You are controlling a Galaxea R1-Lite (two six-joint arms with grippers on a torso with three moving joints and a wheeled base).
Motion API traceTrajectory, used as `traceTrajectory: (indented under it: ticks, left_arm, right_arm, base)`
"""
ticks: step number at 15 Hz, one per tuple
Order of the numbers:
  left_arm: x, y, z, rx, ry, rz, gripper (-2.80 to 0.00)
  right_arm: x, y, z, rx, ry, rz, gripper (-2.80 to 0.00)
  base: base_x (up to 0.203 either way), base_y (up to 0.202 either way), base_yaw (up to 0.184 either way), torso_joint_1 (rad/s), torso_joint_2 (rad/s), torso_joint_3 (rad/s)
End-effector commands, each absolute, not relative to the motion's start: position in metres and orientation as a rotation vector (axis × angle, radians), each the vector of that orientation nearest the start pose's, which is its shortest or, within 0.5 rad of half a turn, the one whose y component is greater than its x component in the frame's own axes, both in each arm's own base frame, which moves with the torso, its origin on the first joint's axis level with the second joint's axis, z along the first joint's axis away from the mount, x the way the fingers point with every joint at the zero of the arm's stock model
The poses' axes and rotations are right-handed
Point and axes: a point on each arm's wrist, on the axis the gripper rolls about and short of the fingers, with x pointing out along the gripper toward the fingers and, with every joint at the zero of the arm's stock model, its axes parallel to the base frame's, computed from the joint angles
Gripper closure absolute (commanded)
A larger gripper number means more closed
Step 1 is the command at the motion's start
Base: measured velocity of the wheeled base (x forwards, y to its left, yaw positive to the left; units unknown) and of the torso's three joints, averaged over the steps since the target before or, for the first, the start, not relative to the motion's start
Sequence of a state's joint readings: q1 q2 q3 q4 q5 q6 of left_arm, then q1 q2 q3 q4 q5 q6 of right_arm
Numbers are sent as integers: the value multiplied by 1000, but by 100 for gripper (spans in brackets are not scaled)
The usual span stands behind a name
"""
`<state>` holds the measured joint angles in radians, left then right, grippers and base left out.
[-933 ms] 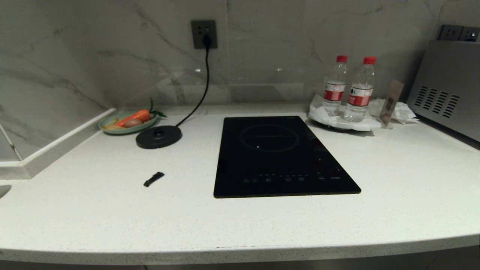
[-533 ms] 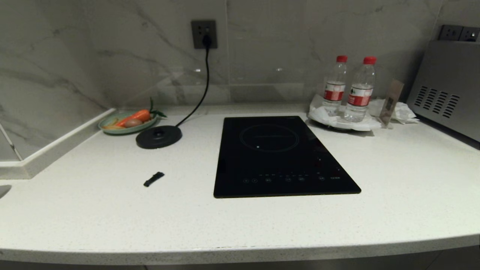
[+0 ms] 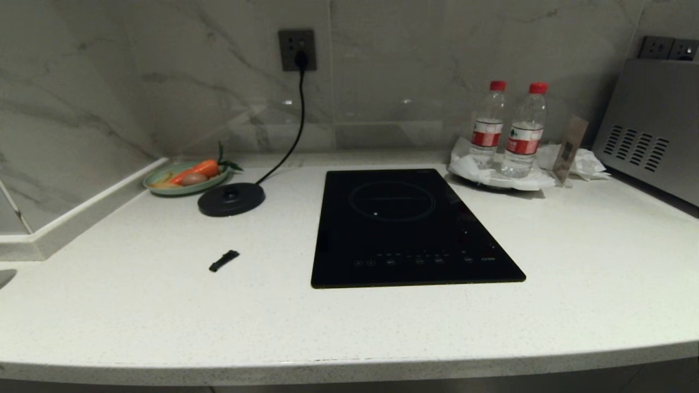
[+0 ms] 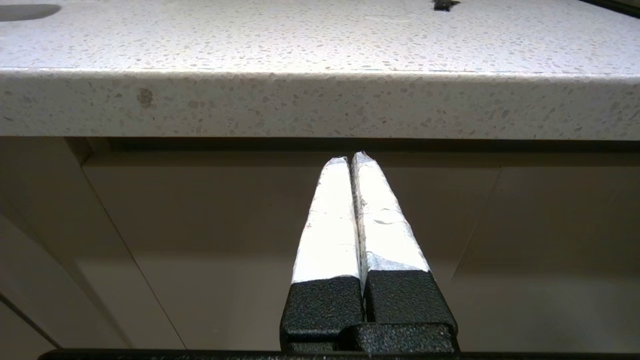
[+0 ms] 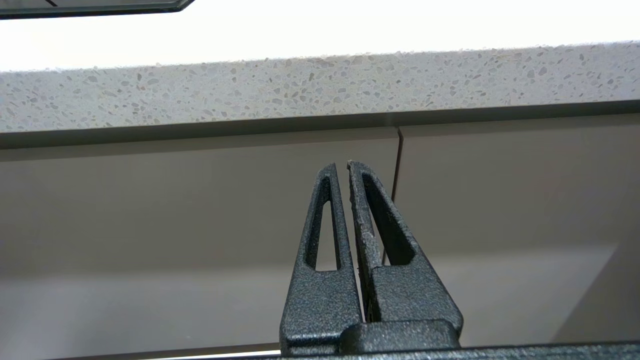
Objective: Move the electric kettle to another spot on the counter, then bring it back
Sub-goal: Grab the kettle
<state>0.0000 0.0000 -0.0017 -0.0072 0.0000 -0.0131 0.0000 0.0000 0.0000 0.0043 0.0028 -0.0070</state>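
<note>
The kettle is nowhere in my views; only its round black base sits on the worktop, left of the black hob, its cord running up to the wall socket. My left hand hangs below the worktop's front edge, fingers pressed together and empty. My right hand hangs likewise below the edge, fingers closed on nothing.

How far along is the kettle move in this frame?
Nothing looks done: no kettle is in view, and the round base sits bare on the counter. Nothing in hand: left gripper and right gripper are shut, empty, parked below the counter edge. Everything remains.
</note>
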Motion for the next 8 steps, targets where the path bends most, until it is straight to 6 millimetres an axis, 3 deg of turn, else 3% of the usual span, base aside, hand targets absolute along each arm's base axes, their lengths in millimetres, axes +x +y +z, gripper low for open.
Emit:
traceTrajectory:
  ticks: [1, 8]
  left_arm:
    - [-23, 0, 77, -14, -9, 0, 0]
    - [-23, 0, 77, -14, -9, 0, 0]
  right_arm:
    - [-23, 0, 75, -8, 5, 3, 0]
    - [-23, 0, 75, -8, 5, 3, 0]
  base:
    - [0, 0, 0, 0, 0, 0]
    - [0, 0, 0, 0, 0, 0]
